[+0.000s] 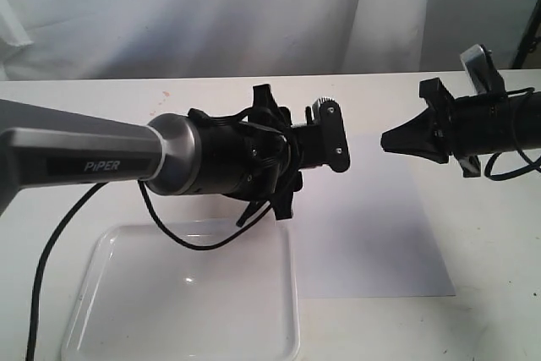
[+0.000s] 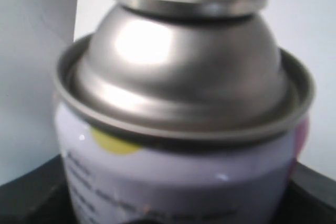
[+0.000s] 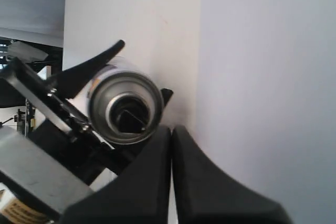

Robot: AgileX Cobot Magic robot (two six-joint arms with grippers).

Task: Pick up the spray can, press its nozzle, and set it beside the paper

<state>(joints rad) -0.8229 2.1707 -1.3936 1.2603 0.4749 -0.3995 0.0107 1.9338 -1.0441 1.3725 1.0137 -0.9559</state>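
one spray can [image 2: 178, 108], one paper [image 1: 380, 238], one tray [image 1: 182, 314]

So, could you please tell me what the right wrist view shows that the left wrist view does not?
Only the right wrist view: the can seen end-on with its black nozzle in the middle, the left gripper's fingers clamped on either side of it, the right gripper shut in the foreground, and the paper.
Only the left wrist view: the can's side close up, with a yellow dot and dark print below the rim.
Both: the can and its silver dome.
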